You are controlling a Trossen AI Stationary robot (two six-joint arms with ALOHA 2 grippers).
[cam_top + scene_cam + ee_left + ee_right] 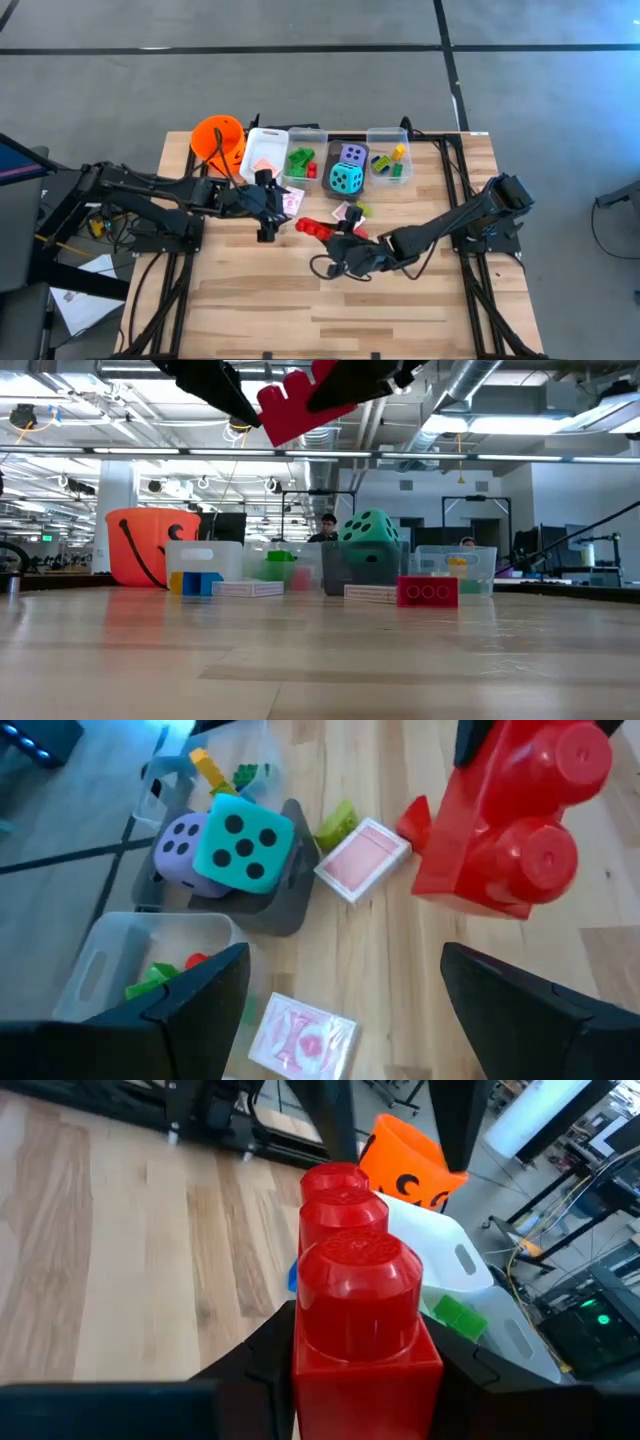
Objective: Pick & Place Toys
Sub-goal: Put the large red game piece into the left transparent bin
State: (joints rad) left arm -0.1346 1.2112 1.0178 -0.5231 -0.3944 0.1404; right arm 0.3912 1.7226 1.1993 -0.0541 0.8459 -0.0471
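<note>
- Right gripper (pixel 322 232) at centre frame in the high view, clamped on a large red plastic brick (pixel 312 227); fingers pinching its lower sides in the right wrist view, studs (pixel 348 1205) pointing away from the wrist.
- Brick held well clear of the wooden table (pixel 400 310): in the low view, hanging at the top centre of the frame, far above the tabletop.
- Left gripper (pixel 268 212) left of centre in the high view, fingers spread apart and holding nothing, just below the white plastic bin (pixel 262 140); red brick visible ahead of it at the upper right of the left wrist view.
- Likely step: holding the brick out for the left gripper to take.
- Worth doing: keep the brick high enough to pass over the pink-white card (pixel 345 212) and the small yellow-green brick (pixel 362 210) lying just above the gripper.
- Line the brick up with the left gripper close by on the left; a crossing path risks a knock.
- After the handover, centre over the chosen bin before lowering; teal soft die (pixel 347 179) and purple soft die (pixel 352 154) already fill the dark tray (pixel 285 910), so little room there.
- Release low, since a tall, top-heavy brick probably tumbles if dropped.
</note>
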